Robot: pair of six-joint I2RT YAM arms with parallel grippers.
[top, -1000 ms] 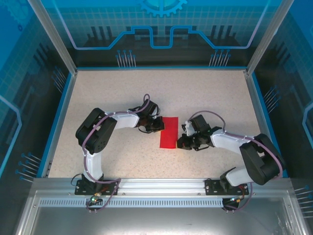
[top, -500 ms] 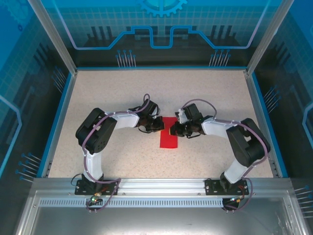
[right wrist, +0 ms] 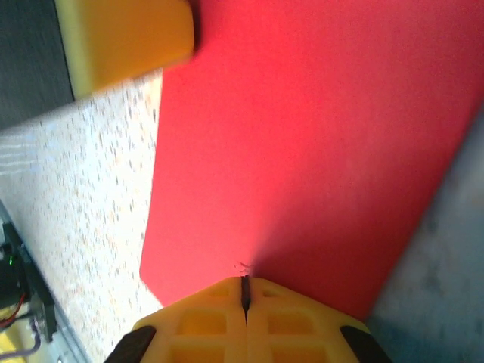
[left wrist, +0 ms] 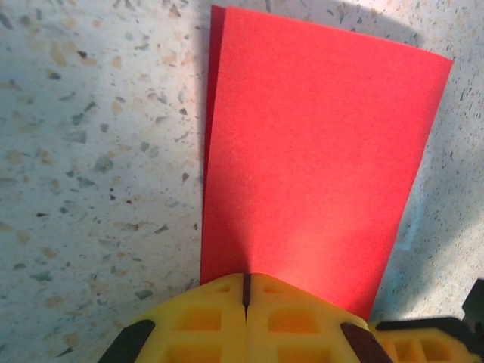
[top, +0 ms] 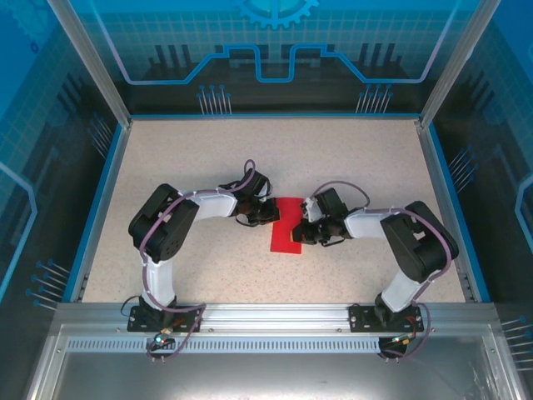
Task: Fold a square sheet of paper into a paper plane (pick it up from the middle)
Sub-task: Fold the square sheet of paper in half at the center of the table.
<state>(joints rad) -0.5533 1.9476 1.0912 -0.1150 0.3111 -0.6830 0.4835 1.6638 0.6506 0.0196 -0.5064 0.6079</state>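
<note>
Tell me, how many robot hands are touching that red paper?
2. The left hand is shut on the red paper's upper left edge; the right hand is shut on its right edge.

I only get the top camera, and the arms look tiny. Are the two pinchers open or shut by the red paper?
Observer: The left wrist camera shows the left gripper shut, its yellow fingers pressed together at the edge of the red paper.
Operator: And the other one?
Observer: The right gripper is shut too, its tip at the paper's edge.
Operator: Is the paper just one layer?
Observer: No, folded: in the left wrist view a lower layer peeks out along the left side.
</note>
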